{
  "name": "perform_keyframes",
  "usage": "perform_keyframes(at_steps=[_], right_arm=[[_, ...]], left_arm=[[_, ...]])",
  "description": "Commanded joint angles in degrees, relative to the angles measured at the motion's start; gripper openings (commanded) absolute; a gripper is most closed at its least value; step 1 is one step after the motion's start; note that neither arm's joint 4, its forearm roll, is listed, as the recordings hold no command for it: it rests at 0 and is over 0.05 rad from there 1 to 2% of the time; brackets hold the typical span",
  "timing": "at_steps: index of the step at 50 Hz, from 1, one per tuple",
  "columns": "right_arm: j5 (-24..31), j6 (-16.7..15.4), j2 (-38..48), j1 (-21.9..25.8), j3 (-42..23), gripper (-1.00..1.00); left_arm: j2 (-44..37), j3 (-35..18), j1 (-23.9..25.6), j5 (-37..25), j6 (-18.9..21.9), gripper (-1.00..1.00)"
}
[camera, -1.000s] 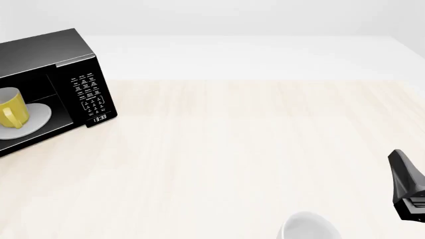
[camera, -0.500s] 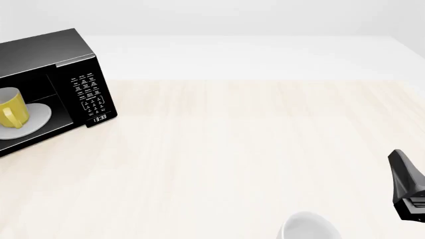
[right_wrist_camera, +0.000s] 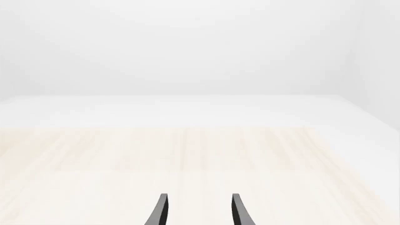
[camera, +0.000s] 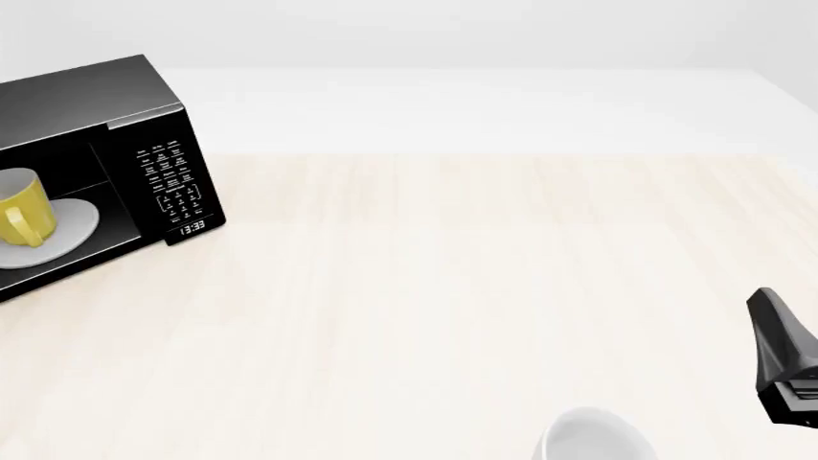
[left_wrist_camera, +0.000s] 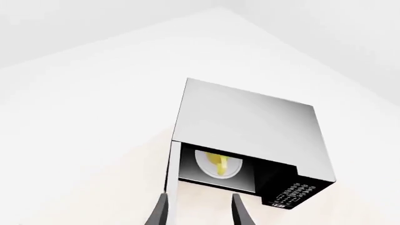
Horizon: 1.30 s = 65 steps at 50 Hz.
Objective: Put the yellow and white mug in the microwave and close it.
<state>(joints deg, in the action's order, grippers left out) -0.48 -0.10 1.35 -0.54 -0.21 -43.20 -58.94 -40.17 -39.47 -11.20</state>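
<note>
The yellow and white mug [camera: 21, 213] stands on the white round plate [camera: 71, 225] inside the black microwave [camera: 160, 168] at the table's far left. Its cavity shows open in the front view, where the door is out of frame. In the left wrist view the mug [left_wrist_camera: 218, 162] sits in the cavity of the microwave [left_wrist_camera: 250, 126], and the door [left_wrist_camera: 174, 173] swings out edge-on. My left gripper [left_wrist_camera: 200, 213] is open and apart from the microwave, one finger lined up near the door's edge. My right gripper [right_wrist_camera: 198, 212] is open and empty over bare table.
A plain white cup [camera: 592, 436] sits at the front edge of the table, just left of the right arm [camera: 783, 355]. The light wooden tabletop [camera: 486, 287] stretches between the microwave and the right arm.
</note>
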Motion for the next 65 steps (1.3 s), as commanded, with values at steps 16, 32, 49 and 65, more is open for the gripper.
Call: perform_keyframes(at_steps=[16, 32, 49, 65], right_arm=[[-0.02, -0.02, 0.03, -0.01, 0.0, 1.0], [-0.05, 0.02, 0.1, -0.07, 0.0, 1.0], [-0.05, -0.02, 0.08, -0.03, 0.0, 1.0], [-0.04, -0.03, 0.08, -0.02, 0.0, 1.0]], left_arm=[[0.68, -0.1, -8.68, -1.47, 0.08, 1.0], [-2.25, 0.95, -13.67, -0.42, -1.67, 1.0], [-5.58, 3.22, -18.75, 1.63, -2.53, 1.0], [-7.54, 5.26, -24.11, 2.38, 0.14, 1.0]])
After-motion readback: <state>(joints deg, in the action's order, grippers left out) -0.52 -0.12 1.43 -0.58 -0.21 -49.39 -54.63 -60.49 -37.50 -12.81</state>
